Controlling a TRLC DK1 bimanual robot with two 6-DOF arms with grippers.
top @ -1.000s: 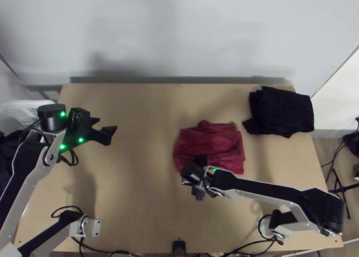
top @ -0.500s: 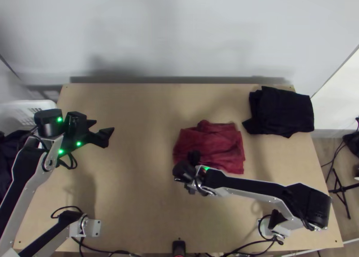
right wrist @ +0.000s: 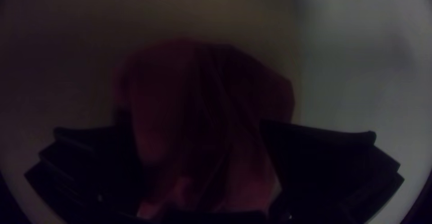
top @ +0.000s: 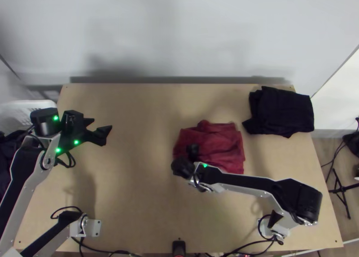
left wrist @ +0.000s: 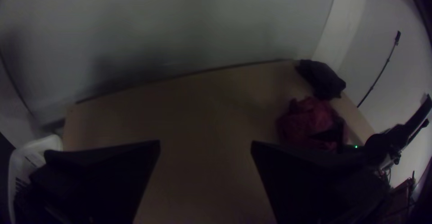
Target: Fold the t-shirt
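My left gripper (top: 101,125) hangs over the table's left part, well away from the red t-shirt (top: 220,144); in the left wrist view the left gripper (left wrist: 205,143) has its two fingers wide apart with nothing between them. The t-shirt lies as a compact, wrinkled bundle right of the table's middle. My right gripper (top: 193,151) is over its lower left part. In the right wrist view the right gripper (right wrist: 196,129) is open, with the red cloth (right wrist: 202,93) visible between its spread fingers. Whether they touch the cloth, I cannot tell.
A dark folded cloth (top: 282,113) lies at the back right corner of the wooden table (top: 143,167). Beyond the left edge stands a white basket (top: 18,111). A small black device (top: 178,247) sits at the near edge.
The right arm has shifted left, its gripper moving slightly left and farther up over the t-shirt. My left gripper has drifted slightly left. The t-shirt looks unmoved.
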